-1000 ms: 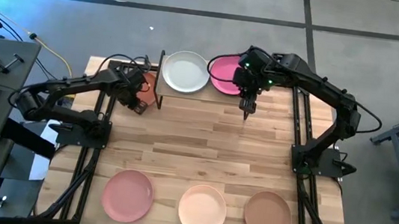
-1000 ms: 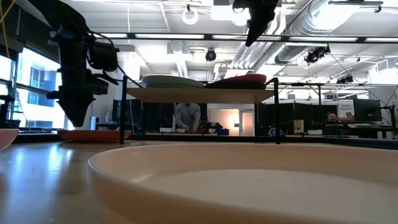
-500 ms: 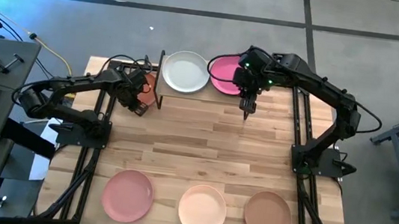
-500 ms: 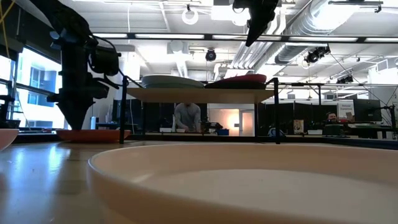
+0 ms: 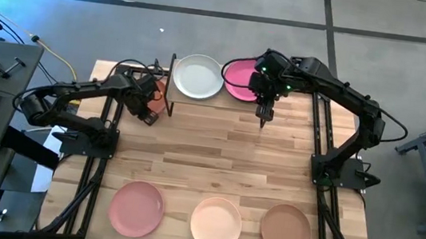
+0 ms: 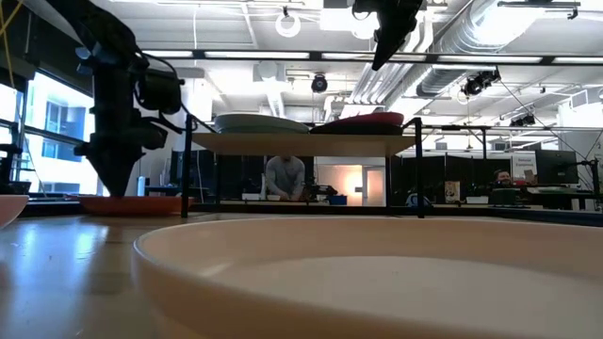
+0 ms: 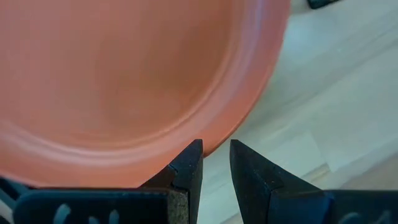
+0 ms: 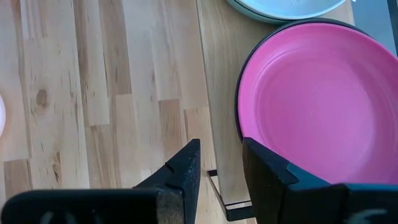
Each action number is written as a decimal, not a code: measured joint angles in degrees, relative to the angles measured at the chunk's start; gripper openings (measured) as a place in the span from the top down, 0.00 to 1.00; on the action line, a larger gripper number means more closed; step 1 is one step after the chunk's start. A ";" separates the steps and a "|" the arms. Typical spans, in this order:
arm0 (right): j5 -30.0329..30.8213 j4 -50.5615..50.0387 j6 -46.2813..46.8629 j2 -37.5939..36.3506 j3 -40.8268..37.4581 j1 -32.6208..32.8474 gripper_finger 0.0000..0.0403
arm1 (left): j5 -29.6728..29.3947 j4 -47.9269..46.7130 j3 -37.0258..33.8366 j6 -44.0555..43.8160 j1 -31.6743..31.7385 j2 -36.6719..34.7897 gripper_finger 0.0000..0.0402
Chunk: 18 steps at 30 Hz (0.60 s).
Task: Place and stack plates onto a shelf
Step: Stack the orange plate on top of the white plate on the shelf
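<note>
I have the left gripper (image 7: 215, 163) down at the orange plate (image 7: 124, 81) on the table beside the shelf (image 5: 199, 102), fingers slightly parted astride its rim, nothing clamped yet; next I must close and lift it (right gripper (image 8: 217, 165) hangs open, empty, above the magenta plate (image 8: 311, 99))

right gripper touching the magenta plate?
Apart. The low view shows the right gripper hanging well above the magenta plate on the shelf, with open air between them. Its fingers are open and empty in the right wrist view.
</note>
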 joint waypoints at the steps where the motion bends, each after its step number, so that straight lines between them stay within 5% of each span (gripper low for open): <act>1: 0.00 0.00 0.00 0.00 0.01 0.01 0.75 | 0.03 0.00 0.00 0.00 -0.24 0.00 0.82; 18: 0.00 0.04 0.22 0.00 0.00 0.00 0.75 | -3.88 -0.25 -0.02 -1.63 -2.24 4.79 0.82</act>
